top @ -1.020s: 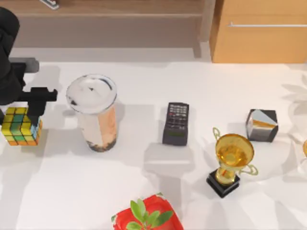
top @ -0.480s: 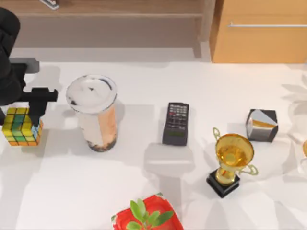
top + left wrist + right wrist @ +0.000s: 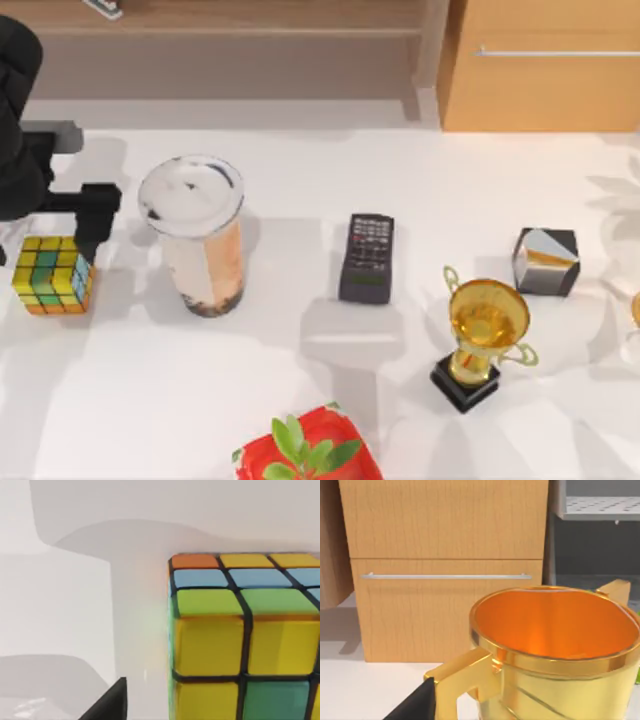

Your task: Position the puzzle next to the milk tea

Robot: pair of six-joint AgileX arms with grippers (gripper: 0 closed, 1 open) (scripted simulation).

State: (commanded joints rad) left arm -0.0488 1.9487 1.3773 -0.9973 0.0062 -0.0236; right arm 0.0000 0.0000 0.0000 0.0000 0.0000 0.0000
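One cube, the puzzle (image 3: 53,274), sits on the table at far left, well left of the milk tea (image 3: 197,236) — left gripper (image 3: 62,222) directly above it, fingers spread, one fingertip (image 3: 107,704) beside the puzzle's face — not touching.

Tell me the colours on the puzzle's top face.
Yellow and green squares on the puzzle, close up in the left wrist view.

White table (image 3: 300,400), soft shadows across it. Behind its far edge: wooden cabinet (image 3: 545,80) with metal bar handle (image 3: 555,52) at right, open wood-framed shelf (image 3: 230,60) at left.
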